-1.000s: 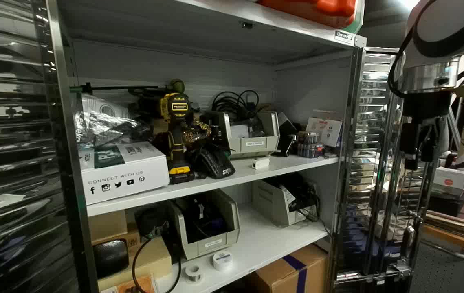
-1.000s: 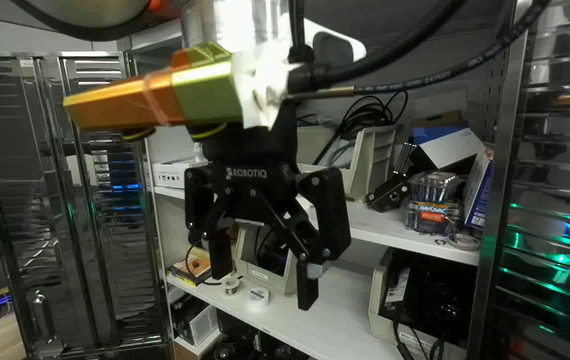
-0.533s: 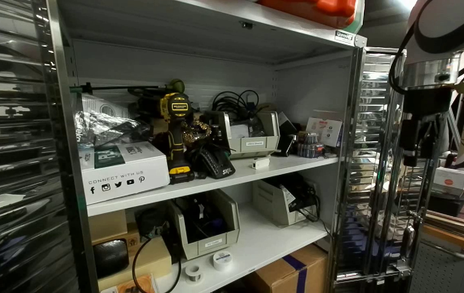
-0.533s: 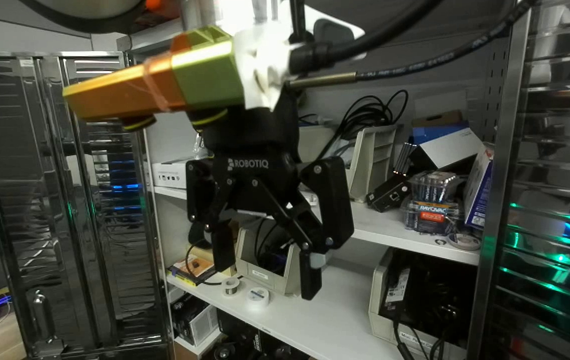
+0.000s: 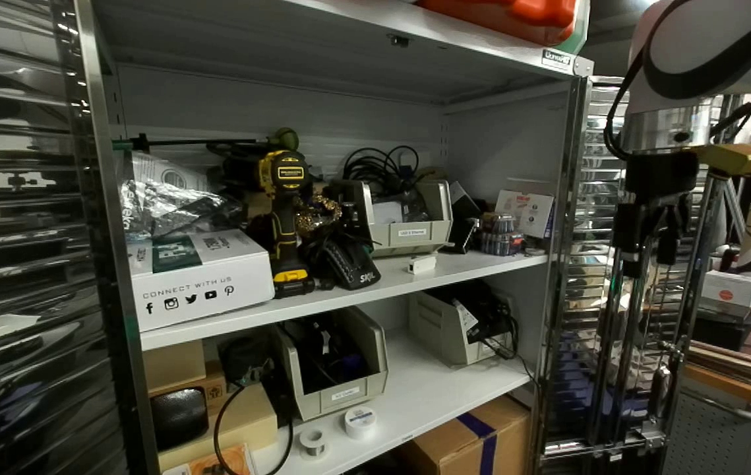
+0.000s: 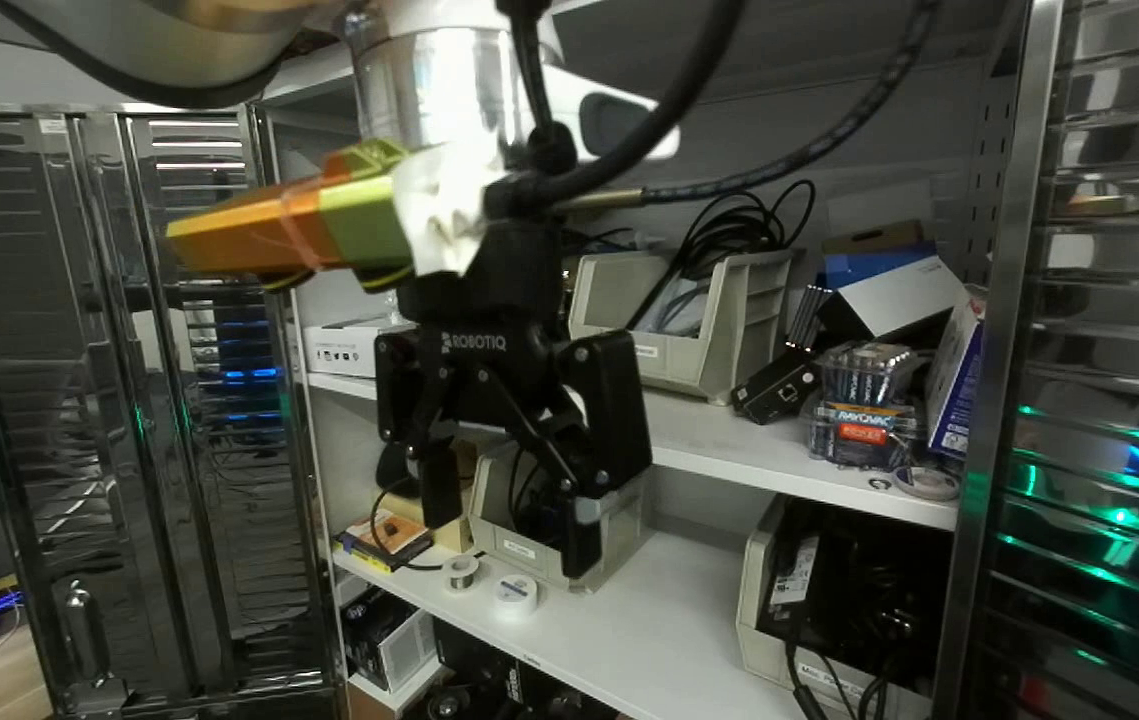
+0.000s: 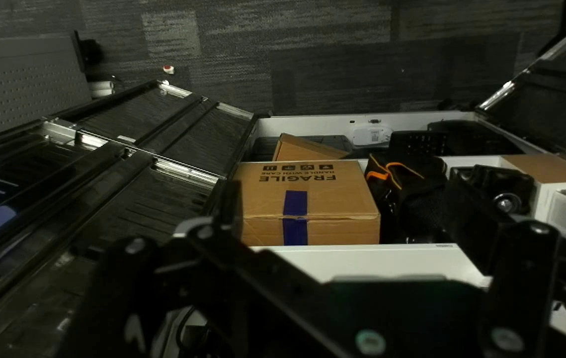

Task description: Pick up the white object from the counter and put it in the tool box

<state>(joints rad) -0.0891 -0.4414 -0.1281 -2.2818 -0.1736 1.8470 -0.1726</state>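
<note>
Black, lettered ROBOTIQ: my gripper (image 6: 512,520), single, pointing downward, its two fingers (image 6: 582,540) parted with a wide gap between the tips. Orange and yellow-green block (image 6: 289,225), mounted above the gripper and off to its side. White object (image 5: 422,265), single, small and blocky: lying on the upper shelf (image 5: 471,265) near its front edge, just in front of a grey bin (image 5: 411,246) that carries a front label and holds black cables (image 5: 382,165); in an exterior view I see my gripper well apart from it, before a shiny louvred door (image 5: 586,356). Same shelf, as I read that view from its left: white carton (image 5: 207,284), printed CONNECT WITH US, with crumpled silvery packaging (image 5: 180,204) on top; black-and-yellow power tool (image 5: 286,227), upright; black unit (image 5: 349,260) marked SKIL, just beside it; clear pack of batteries (image 6: 861,410), labelled RAYOVAC, near the far end. Lower shelf (image 5: 418,399): label-fronted bin (image 5: 319,404) of dark items; corded bin (image 5: 438,330), black cords hanging over its front; white roll (image 5: 360,425) and spool (image 5: 314,445), near each other. Beneath: cardboard box (image 7: 332,199), blue-taped, lettered FRAGILE, the print upside down in my wrist view.
</note>
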